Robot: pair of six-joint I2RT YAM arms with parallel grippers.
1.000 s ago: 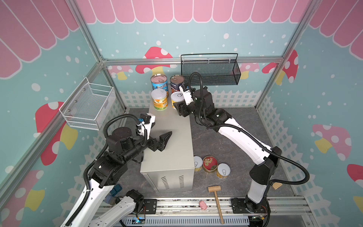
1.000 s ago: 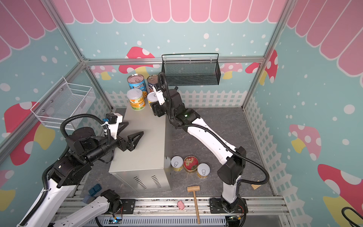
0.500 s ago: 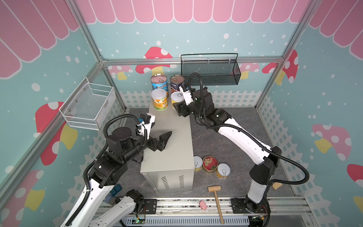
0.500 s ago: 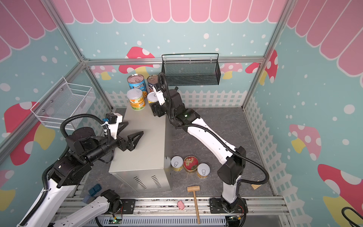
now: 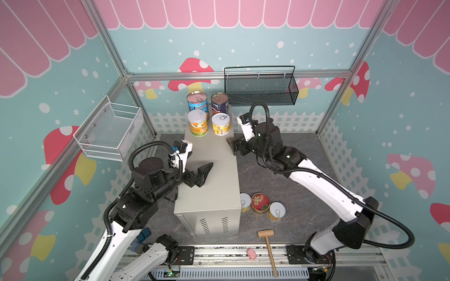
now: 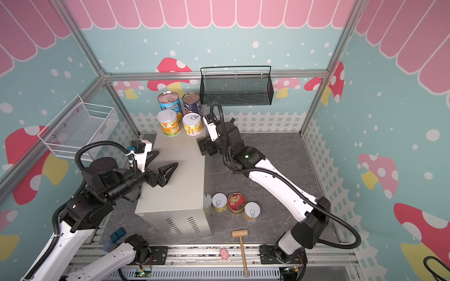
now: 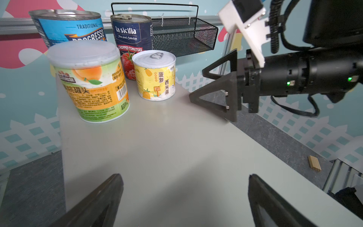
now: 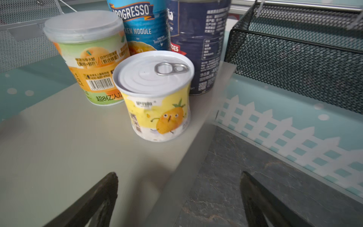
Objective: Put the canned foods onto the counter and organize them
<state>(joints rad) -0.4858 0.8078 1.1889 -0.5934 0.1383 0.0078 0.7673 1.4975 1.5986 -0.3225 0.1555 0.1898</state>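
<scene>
Four cans (image 5: pixel 197 122) are standing on the table (image 5: pixel 214 189), at its far end, three more cans (image 5: pixel 260 203) on the floor (image 5: pixel 304 150). The left tool (image 6: pixel 166 158) and right tool (image 7: pixel 197 83) are hovering released.

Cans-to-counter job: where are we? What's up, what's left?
Done: four cans stand at the far end of the counter: Progresso can, navy tomato can, peach can, pineapple can. In hand: nothing; left gripper and right gripper are both open and empty. Left: two short yellow cans and the red-lidded tin on the floor beside it.
</scene>
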